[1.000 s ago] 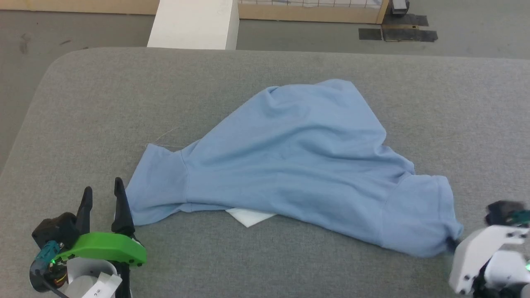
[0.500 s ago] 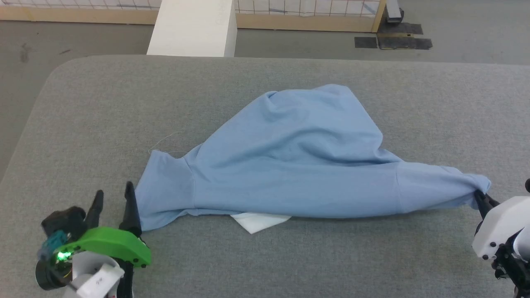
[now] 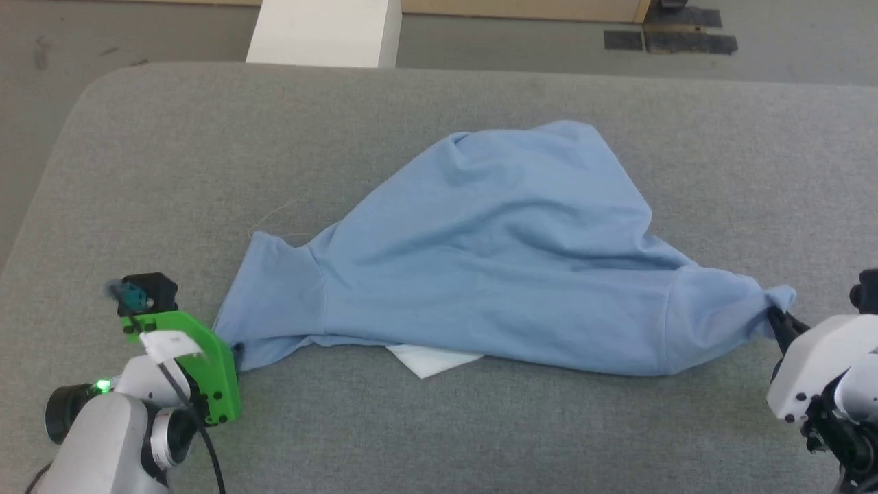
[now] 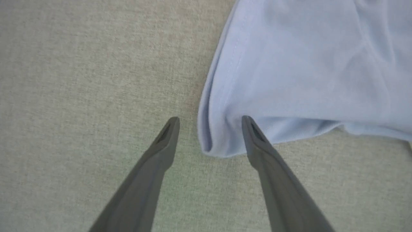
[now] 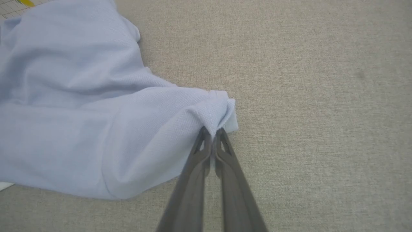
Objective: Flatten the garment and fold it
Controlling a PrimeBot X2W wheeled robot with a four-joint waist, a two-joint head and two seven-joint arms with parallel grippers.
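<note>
the garment (image 3: 494,274), a light-blue short-sleeved shirt, lies bunched and creased near the middle of the grey cloth-covered desk (image 3: 439,432). its body rises to a rounded hump toward the far side, and one sleeve stretches out to each side along the near edge. a white piece (image 3: 433,358) pokes out from under its near hem. a thin loose thread (image 3: 274,214) lies on the desk just beyond the left sleeve. past the far edge of the desk stands a white block (image 3: 322,31) on the grey floor (image 3: 137,34), with dark mats (image 3: 669,40) further to the right. nothing lies on top of the shirt or between it and either arm.

the right fingers (image 5: 194,164) are pressed together and pinch the very tip of the right sleeve, where the cloth gathers into a small knot of folds just beyond their ends. the sleeve is drawn out toward them. in the head view the arm's white casing (image 3: 809,367) sits at the lower right.

the left fingers (image 4: 164,141) are spread wide above the folded corner of the left sleeve. that corner sits in the gap between them. one tip overlaps the cloth's edge, the other is over bare desk. whether either tip touches the cloth cannot be told. a green bracket (image 3: 206,370) on that wrist sits just beside the sleeve.
</note>
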